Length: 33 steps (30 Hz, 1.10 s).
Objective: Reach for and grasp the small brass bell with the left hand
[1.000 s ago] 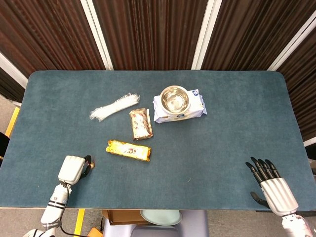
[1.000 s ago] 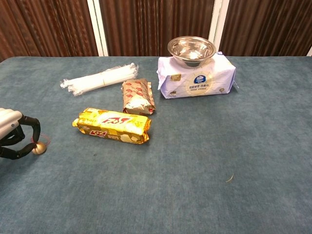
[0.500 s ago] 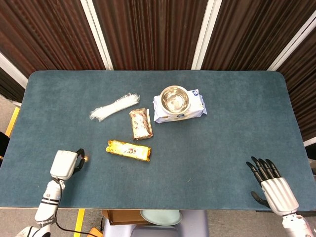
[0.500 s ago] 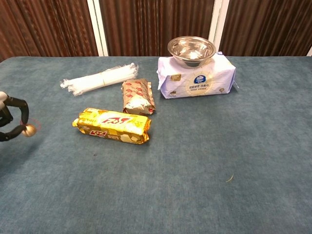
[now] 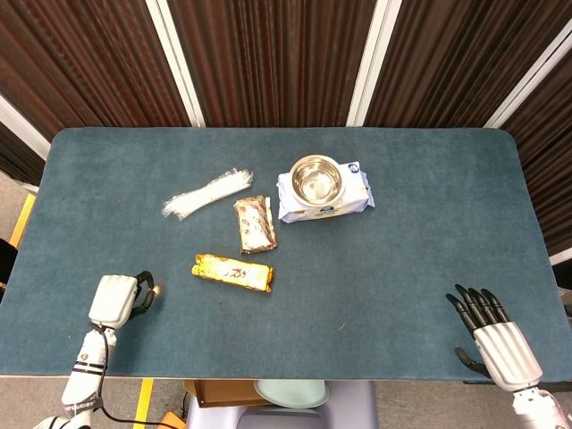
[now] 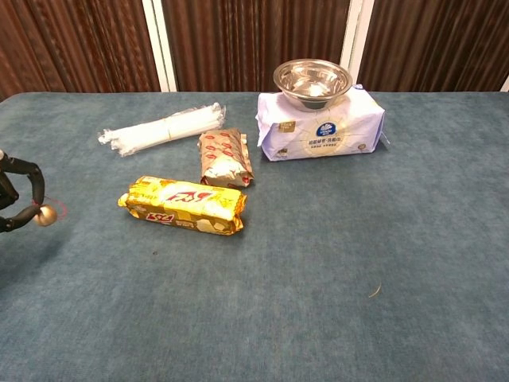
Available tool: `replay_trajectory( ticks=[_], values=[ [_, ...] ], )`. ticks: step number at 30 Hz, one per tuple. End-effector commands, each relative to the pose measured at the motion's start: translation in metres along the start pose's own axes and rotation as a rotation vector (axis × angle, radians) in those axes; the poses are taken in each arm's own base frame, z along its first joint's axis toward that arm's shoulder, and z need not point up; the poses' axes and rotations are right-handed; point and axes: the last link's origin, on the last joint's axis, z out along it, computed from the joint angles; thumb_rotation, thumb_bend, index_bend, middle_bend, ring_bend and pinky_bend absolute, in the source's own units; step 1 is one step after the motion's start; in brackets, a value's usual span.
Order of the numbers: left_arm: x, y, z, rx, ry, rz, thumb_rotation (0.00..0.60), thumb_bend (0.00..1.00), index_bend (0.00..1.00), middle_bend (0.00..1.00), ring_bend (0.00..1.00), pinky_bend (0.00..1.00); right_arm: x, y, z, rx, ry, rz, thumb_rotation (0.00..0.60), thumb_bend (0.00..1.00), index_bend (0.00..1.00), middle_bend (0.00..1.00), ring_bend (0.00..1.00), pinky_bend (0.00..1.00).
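Bell [image 6: 44,213] now lifted off counter [image 5: 375,268], pinched in left hand [image 5: 116,300] fingertips since a second ago: grasp achieved; right hand [image 5: 496,335] empty, fingers extended.

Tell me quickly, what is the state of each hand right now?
Left hand: holding the small brass bell, pinched at its fingertips.
Right hand: open, fingers apart, holding nothing.

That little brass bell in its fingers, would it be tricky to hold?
Probably. The bell looks small, round and shiny, so it may slip from the left hand's fingers. On the table it would likely roll.
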Motion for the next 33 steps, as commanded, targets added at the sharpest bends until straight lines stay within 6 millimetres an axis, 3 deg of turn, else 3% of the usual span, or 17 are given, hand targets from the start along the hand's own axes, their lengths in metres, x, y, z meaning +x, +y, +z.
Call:
replay_trajectory(
  ticks=[1, 9, 20, 30, 33],
  values=[
    [-0.006, 0.011, -0.009, -0.057, -0.043, 0.027, 0.600, 0.42, 0.86, 1.00, 1.00, 1.00, 0.000, -0.001, -0.001, 0.005, -0.002, -0.002, 0.600, 0.36, 0.00, 0.00, 0.00, 0.00],
    [-0.003, 0.010, -0.004, -0.049, -0.014, 0.046, 0.600, 0.42, 0.86, 1.00, 1.00, 1.00, 0.000, -0.001, -0.002, 0.008, 0.004, 0.000, 0.600, 0.36, 0.00, 0.00, 0.00, 0.00],
    [-0.019, 0.008, -0.005, -0.062, -0.049, 0.110, 0.600, 0.42, 0.79, 1.00, 1.00, 1.00, -0.002, -0.002, -0.002, 0.005, 0.001, -0.008, 0.600, 0.36, 0.00, 0.00, 0.00, 0.00],
    [-0.024, 0.007, -0.006, -0.062, -0.072, 0.122, 0.600, 0.42, 0.37, 1.00, 1.00, 1.00, 0.001, -0.001, -0.002, -0.005, 0.013, 0.005, 0.600, 0.36, 0.00, 0.00, 0.00, 0.00],
    [-0.023, 0.008, -0.008, -0.060, -0.072, 0.117, 0.600, 0.42, 0.29, 1.00, 1.00, 1.00, 0.002, -0.001, -0.003, -0.006, 0.017, 0.008, 0.600, 0.36, 0.00, 0.00, 0.00, 0.00]
  ],
)
